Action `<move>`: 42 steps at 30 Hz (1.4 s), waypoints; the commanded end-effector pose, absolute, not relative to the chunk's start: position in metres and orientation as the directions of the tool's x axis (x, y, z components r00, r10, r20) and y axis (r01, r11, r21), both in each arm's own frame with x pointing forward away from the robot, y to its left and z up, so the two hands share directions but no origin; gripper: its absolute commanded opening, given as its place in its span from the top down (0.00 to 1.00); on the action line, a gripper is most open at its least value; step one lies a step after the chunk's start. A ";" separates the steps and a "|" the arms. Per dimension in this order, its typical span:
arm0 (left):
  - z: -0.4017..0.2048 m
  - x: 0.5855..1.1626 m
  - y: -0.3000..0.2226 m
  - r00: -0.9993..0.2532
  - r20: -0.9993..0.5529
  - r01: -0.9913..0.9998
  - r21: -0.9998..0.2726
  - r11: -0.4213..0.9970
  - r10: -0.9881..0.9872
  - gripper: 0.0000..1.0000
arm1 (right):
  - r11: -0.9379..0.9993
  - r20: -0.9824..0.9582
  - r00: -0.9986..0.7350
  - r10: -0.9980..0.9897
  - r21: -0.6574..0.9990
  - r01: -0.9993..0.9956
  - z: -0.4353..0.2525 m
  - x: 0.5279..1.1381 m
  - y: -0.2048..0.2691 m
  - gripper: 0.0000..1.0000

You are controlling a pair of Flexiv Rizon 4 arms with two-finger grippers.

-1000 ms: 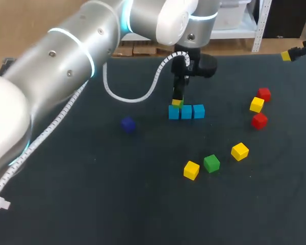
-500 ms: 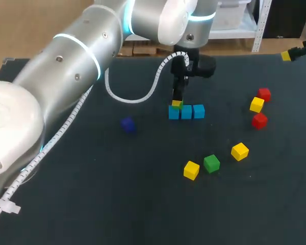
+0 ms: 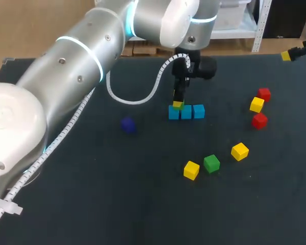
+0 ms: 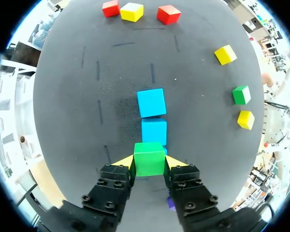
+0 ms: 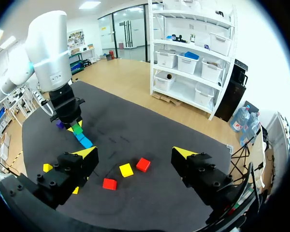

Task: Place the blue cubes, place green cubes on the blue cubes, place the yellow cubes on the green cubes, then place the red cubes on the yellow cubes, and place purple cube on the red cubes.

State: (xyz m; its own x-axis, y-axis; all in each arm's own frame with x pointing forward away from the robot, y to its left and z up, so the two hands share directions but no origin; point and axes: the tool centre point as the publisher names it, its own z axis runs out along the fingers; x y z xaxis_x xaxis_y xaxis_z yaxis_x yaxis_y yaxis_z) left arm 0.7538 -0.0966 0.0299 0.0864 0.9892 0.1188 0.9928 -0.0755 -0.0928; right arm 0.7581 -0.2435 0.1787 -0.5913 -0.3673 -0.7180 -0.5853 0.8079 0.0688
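Now: green cube point(image 3: 177, 105) clamped between the left fingers point(image 4: 124, 161), sitting on or just above the left end of the blue cubes point(image 3: 186, 112), upper centre of frame. Right fingers point(image 5: 87, 152) wide, holding nothing, far upper right. Risk: an off-centre release lets it topple or nudges the row crooked.

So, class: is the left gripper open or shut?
Shut on the green cube: both yellow fingertips touch its opposite sides.
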 end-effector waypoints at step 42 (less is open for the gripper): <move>0.035 0.747 -0.100 0.081 0.121 0.980 -0.188 -0.058 0.989 1.00 | 0.809 -0.717 -0.592 -0.368 0.068 -0.585 0.179 0.758 -0.243 0.00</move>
State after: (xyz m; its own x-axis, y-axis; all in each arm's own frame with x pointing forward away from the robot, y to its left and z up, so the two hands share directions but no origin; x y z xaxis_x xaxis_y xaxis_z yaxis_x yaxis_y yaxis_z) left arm 0.7408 -0.0975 0.0334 0.0784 0.9903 0.1149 0.9889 -0.0626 -0.1348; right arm 0.7581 -0.2436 0.1787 -0.5913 -0.3673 -0.7180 -0.5853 0.8079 0.0688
